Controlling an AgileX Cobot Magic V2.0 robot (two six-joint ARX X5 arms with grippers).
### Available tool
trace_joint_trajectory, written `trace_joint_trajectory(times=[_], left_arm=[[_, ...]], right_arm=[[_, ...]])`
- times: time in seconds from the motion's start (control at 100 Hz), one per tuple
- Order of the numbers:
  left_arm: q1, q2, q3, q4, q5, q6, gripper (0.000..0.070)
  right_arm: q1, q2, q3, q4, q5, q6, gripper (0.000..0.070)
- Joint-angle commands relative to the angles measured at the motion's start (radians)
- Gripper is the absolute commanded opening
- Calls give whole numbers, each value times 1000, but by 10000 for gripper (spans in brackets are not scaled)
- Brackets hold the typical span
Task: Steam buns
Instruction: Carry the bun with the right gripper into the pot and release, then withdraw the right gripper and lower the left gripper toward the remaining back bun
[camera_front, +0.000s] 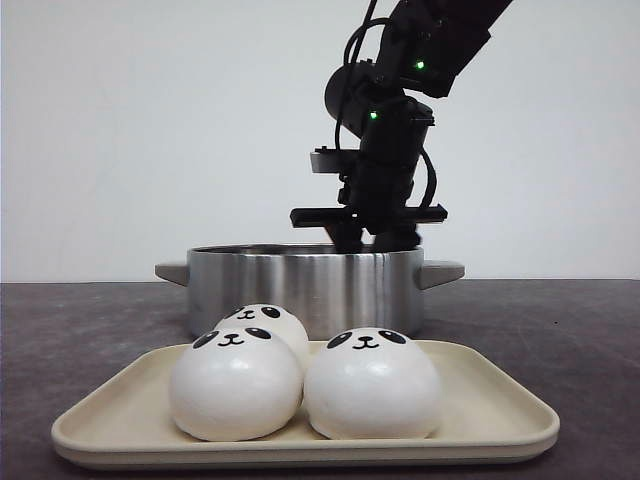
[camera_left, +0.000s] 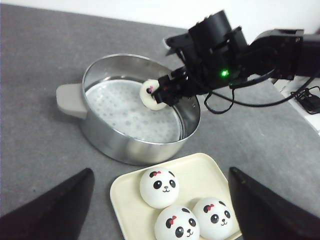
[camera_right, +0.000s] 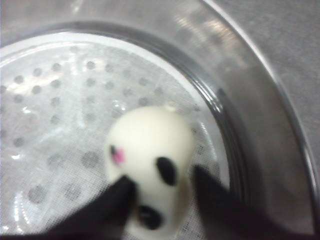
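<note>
Three white panda-faced buns (camera_front: 235, 385) (camera_front: 372, 385) (camera_front: 265, 322) sit together on a cream tray (camera_front: 500, 420) at the table's front. Behind it stands a steel steamer pot (camera_front: 310, 285). My right gripper (camera_right: 162, 182) reaches down into the pot and is opening around a fourth bun (camera_right: 150, 145), just above the perforated insert (camera_right: 60, 100) near the pot's wall. The left wrist view shows that bun (camera_left: 151, 94) at the black fingers. My left gripper (camera_left: 160, 171) hovers open high above the tray (camera_left: 200, 170), with nothing between its fingers.
The pot has grey side handles (camera_left: 67, 100) and stands on a dark grey tabletop (camera_left: 40, 60). The right arm (camera_left: 260, 55) stretches in over the pot from the right. A cable lies at the table's right edge (camera_left: 307, 97).
</note>
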Motion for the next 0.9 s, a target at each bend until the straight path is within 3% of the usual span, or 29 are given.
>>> trace_joint_trajectory(times=[0.0, 0.26, 0.32, 0.38, 0.45, 0.65, 0.89], left_arm=[[-4, 5, 12, 10, -2, 6, 515], [-4, 5, 12, 8, -1, 4, 515], [-5, 5, 12, 1, -1, -2, 515], [-5, 5, 12, -8, 3, -2, 515], [-5, 10, 12, -10, 5, -2, 511], [-8, 86, 12, -14, 29, -27, 512], [-100, 340, 12, -19, 40, -29, 513]], right_arm=[[4, 13, 19, -3, 1, 28, 438], [-4, -11, 26, -47, -11, 55, 435], [-4, -40, 40, -51, -24, 54, 408], [-3, -81, 56, -52, -38, 52, 284], [1, -150, 72, -58, -61, 48, 0], [66, -432, 77, -110, -64, 5, 14], [258, -766, 77, -313, 72, -23, 12]])
